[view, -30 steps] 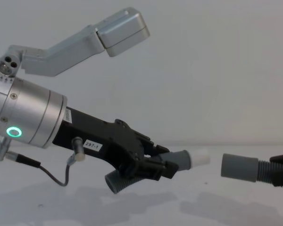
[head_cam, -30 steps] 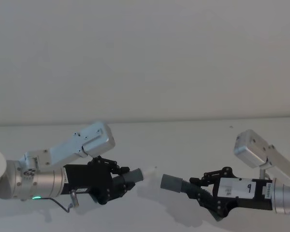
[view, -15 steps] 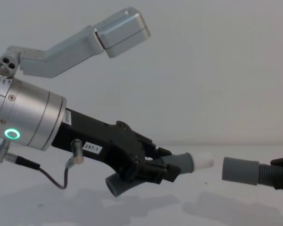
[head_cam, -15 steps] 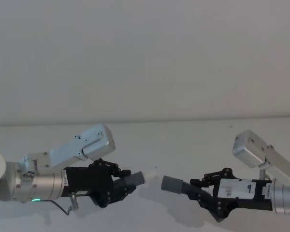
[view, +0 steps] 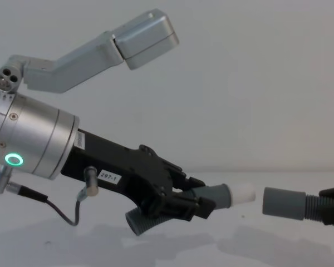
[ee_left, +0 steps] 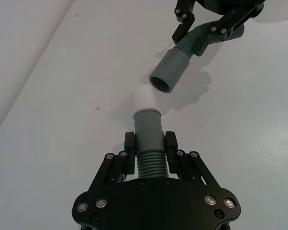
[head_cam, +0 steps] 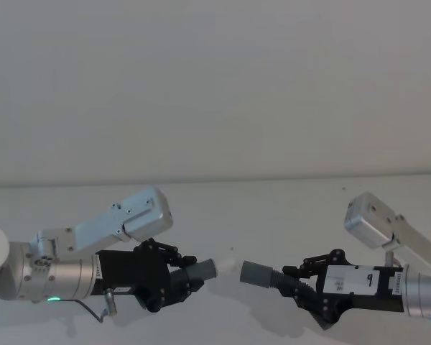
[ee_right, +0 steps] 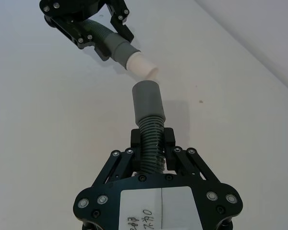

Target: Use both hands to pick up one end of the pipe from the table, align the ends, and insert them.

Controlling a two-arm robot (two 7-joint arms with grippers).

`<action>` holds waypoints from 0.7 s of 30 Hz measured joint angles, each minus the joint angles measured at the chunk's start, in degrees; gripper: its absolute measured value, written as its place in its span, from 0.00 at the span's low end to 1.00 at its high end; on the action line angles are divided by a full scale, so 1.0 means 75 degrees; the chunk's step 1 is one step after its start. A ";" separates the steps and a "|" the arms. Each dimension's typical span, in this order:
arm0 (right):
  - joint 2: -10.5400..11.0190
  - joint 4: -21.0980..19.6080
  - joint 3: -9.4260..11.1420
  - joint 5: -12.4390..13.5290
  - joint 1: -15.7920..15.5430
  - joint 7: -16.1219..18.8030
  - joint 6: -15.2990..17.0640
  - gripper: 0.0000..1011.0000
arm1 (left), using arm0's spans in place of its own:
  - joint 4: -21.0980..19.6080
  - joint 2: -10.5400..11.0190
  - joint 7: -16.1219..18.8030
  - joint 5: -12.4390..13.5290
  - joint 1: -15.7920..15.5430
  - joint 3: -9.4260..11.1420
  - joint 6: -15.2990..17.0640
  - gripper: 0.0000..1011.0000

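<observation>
Pipe (ee_left: 148, 158): ribbed grey, white-tipped cuff (ee_left: 145, 98) facing open cuff (ee_left: 170, 70), both end effectors clamped on.

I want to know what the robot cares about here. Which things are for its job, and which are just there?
For the job:
left tool, gripping one pipe end with a white tip
right tool, gripping the open grey cuff

Just there:
white table
thin grey cable

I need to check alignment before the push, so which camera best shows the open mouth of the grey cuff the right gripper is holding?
The left wrist view: it looks straight into the open-mouthed cuff, just beyond the white tip. The head view and chest view show the cuff side-on. The right wrist view shows it from behind.
</observation>
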 joint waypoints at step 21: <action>0.0056 0.0101 -0.0179 0.0080 0.0140 -0.0040 -0.0021 0.26 | 0.0069 0.0048 -0.0099 -0.0095 -0.0164 0.0203 -0.0033 0.36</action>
